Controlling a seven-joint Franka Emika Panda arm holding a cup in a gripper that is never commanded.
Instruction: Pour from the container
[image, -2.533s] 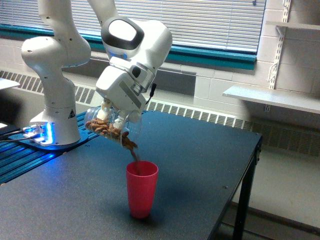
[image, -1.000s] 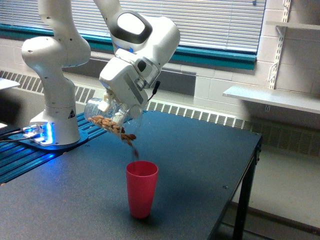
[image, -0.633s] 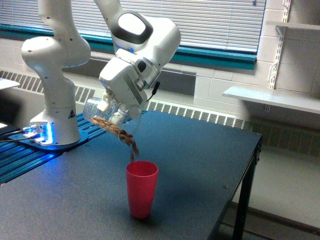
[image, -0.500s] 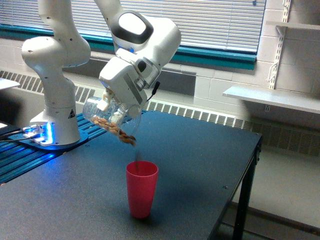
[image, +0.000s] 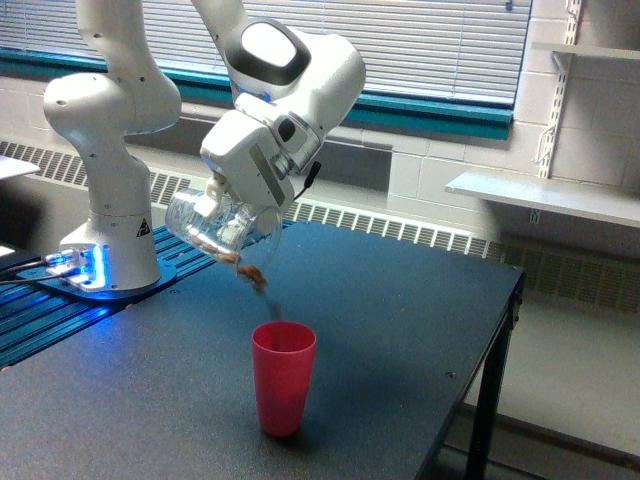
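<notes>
The gripper is clamped on the container, a clear round jar held in the air, tipped steeply with its mouth pointing down toward the exterior view's right. Only a thin layer of brown pieces lies along the jar's lower wall, and a few are spilling from the lip, caught mid-fall just above the pink-red cup. The cup stands upright on the dark table, directly below and slightly to the exterior view's right of the jar's mouth, with a clear gap of air between the 2. The cup sits toward the near part of the tabletop, well in from the table's edge at the exterior view's right, where the surface ends at a black leg. Bare tabletop surrounds the cup on all sides, widest toward the far corner. The white arm's base stands at the exterior view's left on a blue-lit mount, well apart from the cup. Behind the table a radiator grille runs along the wall beneath blinds, and a shelf juts out at the exterior view's right, apart from the table's far corner.
</notes>
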